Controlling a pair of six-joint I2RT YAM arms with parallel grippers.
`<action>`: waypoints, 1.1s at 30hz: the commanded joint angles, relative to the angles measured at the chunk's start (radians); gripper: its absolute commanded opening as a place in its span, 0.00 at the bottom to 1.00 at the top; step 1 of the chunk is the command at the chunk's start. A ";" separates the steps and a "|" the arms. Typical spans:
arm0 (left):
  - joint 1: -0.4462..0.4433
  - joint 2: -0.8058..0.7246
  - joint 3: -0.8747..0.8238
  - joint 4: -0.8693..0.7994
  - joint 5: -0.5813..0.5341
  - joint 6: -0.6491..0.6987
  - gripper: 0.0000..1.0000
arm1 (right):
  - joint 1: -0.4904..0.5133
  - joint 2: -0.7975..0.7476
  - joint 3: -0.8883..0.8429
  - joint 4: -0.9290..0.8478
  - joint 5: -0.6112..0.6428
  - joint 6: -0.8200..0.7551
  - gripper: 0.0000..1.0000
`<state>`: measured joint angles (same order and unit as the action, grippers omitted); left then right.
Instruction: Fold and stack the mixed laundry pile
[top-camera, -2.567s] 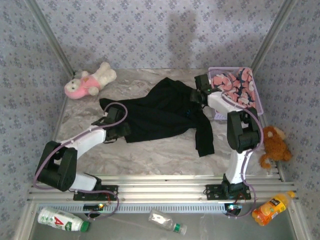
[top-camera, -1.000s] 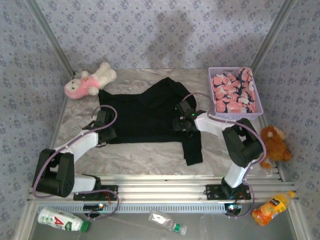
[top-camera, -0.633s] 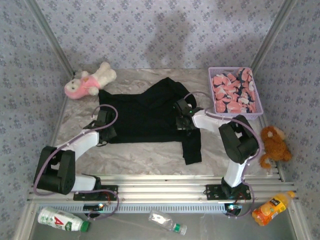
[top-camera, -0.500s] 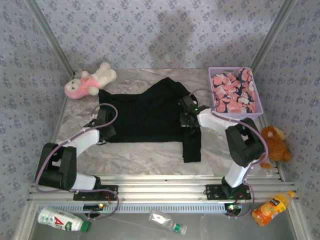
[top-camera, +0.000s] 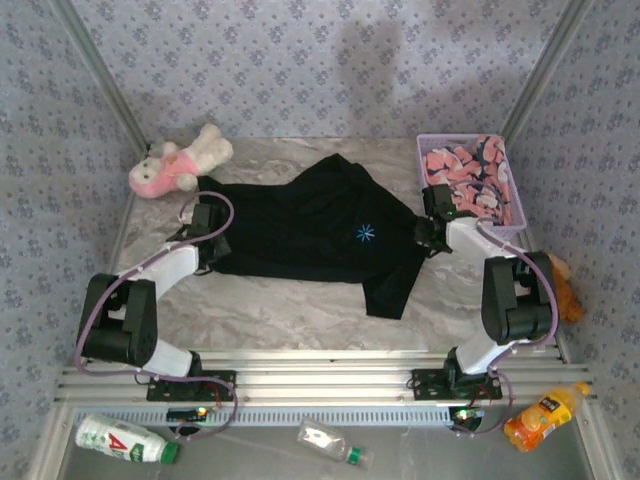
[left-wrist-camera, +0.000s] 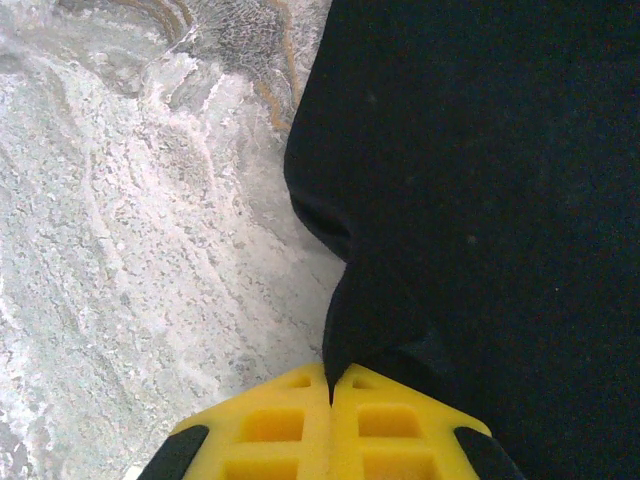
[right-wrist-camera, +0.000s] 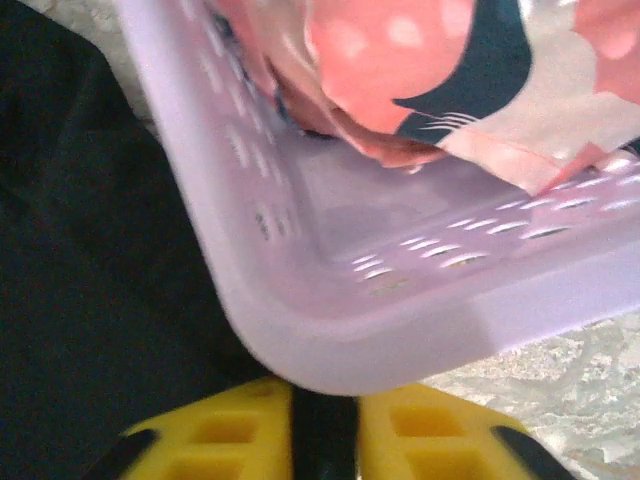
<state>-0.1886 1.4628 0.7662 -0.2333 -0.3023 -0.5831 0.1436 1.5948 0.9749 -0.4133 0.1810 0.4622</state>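
The left gripper (left-wrist-camera: 332, 388) is clamped on the edge of the black T-shirt (top-camera: 300, 230) spread across the table (top-camera: 260, 300). The right gripper (right-wrist-camera: 322, 410), beside the basket (right-wrist-camera: 340, 310), is nearly closed, its hold unclear. Pulling evenly would flatten the shirt before folding

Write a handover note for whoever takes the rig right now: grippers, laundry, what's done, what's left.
Left gripper: shut on the left edge of the black T-shirt.
Right gripper: nearly closed with dark cloth between the fingers, apparently pinching the shirt's right edge, right beside the lavender basket.
Black T-shirt: spread open on the table, stretched between the two grippers.
Pink printed garment: bunched in the basket.
Done: shirt laid out.
Left: fold the shirt, take out and fold the pink garment, stack both.
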 joint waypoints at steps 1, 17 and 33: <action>0.009 -0.010 0.012 -0.011 -0.026 0.025 0.00 | 0.010 -0.029 -0.004 -0.034 0.053 -0.014 0.43; 0.006 -0.021 -0.055 0.047 0.081 0.008 0.00 | 0.508 -0.289 -0.262 -0.170 -0.040 0.275 0.53; 0.007 -0.027 -0.079 0.055 0.086 0.011 0.00 | 0.631 -0.064 -0.186 -0.156 -0.003 0.326 0.34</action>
<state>-0.1848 1.4551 0.6964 -0.1822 -0.2207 -0.5728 0.7815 1.5066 0.7761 -0.5446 0.1505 0.7616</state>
